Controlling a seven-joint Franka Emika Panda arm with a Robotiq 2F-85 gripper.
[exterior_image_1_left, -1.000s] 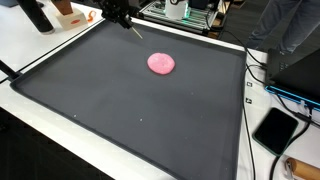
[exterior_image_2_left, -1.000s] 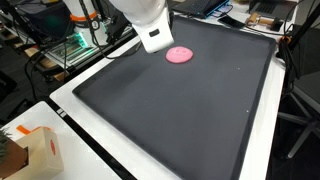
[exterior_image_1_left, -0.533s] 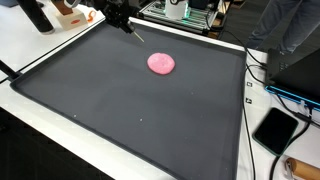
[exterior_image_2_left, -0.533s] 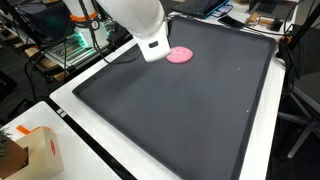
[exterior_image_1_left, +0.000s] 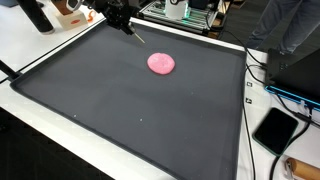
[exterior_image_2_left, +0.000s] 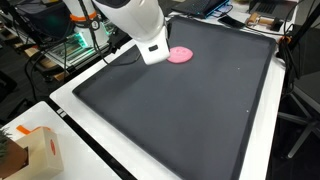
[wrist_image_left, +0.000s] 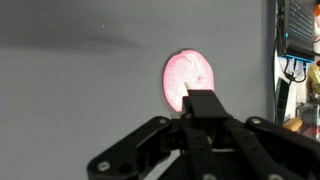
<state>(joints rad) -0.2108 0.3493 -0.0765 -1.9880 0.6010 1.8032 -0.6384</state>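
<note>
A flat round pink disc (exterior_image_1_left: 161, 63) lies on the black mat (exterior_image_1_left: 130, 110), toward its far side; it also shows as the pink disc (exterior_image_2_left: 181, 55) and in the wrist view as the disc (wrist_image_left: 188, 80). My gripper (exterior_image_1_left: 122, 20) hangs over the mat's back corner, a short way from the disc. In the wrist view the gripper (wrist_image_left: 199, 104) has its jaws pressed together on a thin light stick (exterior_image_1_left: 137, 34), whose pale tip (wrist_image_left: 186, 98) points toward the disc without touching it. The white arm (exterior_image_2_left: 140, 20) hides the jaws in an exterior view.
The mat has a raised rim (exterior_image_1_left: 60, 108) on a white table (exterior_image_1_left: 40, 50). A black tablet (exterior_image_1_left: 275, 128) and cables lie beside it. Electronics (exterior_image_1_left: 185, 12) stand behind it. A cardboard box (exterior_image_2_left: 35, 150) sits at the table's near corner.
The arm has lowered slightly, staying about as close to the pink disc. The disc has not moved.
</note>
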